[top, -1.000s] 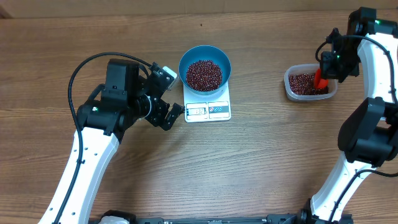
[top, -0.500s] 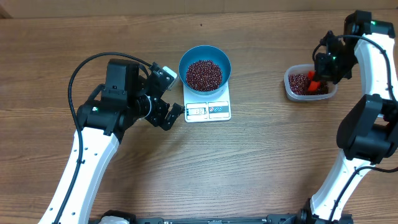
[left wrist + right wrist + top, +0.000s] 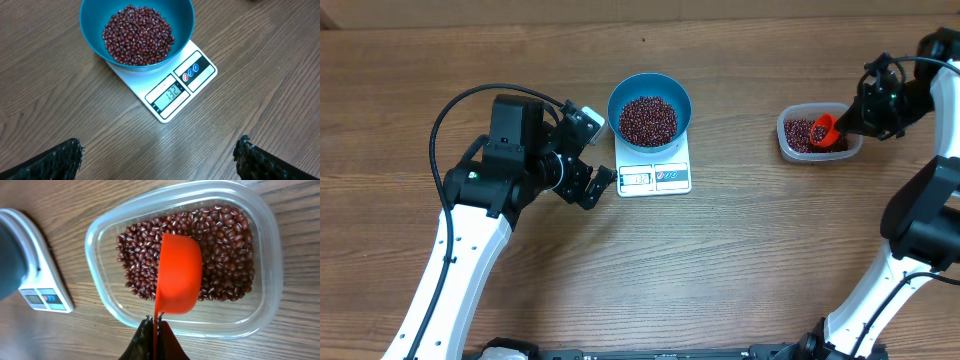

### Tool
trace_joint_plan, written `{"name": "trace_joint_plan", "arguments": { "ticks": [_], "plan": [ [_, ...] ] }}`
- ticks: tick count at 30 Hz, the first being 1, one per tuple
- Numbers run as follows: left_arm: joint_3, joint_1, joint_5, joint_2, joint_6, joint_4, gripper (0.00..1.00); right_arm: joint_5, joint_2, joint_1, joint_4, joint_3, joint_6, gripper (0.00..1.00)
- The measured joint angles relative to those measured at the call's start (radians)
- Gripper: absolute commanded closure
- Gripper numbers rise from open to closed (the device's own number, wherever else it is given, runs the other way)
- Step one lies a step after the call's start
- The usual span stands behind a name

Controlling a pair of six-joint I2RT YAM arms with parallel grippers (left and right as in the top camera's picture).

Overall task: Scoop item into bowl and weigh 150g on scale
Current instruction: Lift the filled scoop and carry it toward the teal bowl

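The blue bowl (image 3: pixel 616 100) sat on the white scale (image 3: pixel 655 178) near the middle of the table (image 3: pixel 740 260). It held a heap of red-brown beans (image 3: pixel 649 120). The scale's display lay at 6 o'clock of the bowl and, in the left wrist view, read 132, so by my judgement only a small top-up was left.

Well apart at 3 o'clock of the bowl stood the clear tub (image 3: pixel 786 145) with the rest of the beans. The right claw (image 3: pixel 156 330) was clamped tight on the thin handle of the red scoop (image 3: pixel 180 275) and held its cup over the tub. I could not tell whether the cup was loaded or how full it was. The left claw (image 3: pixel 157 162) was spread wide and empty, hovering just beside the scale at about 8 o'clock.

The main risk looked like overshoot. A heaped scoop tipped all at once would likely carry the reading past the target, and taking beans back out is awkward. The carry was the second risk, since the path from tub to bowl crosses open table. A tilted or over-full cup could shed beans, which would roll. The narrow handle could also twist in the grip. If the scoop knocked the bowl's rim, or the left claw brushed the scale, the reading would be thrown off.
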Motion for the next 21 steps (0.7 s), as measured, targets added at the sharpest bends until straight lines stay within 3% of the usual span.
{"name": "trace_joint_plan", "arguments": {
  "ticks": [21],
  "plan": [
    [0.000, 0.000, 0.000, 0.000, 0.000, 0.000, 0.00, -0.301, 0.000, -0.051, -0.138, 0.001, -0.216, 0.96]
  ]
}}
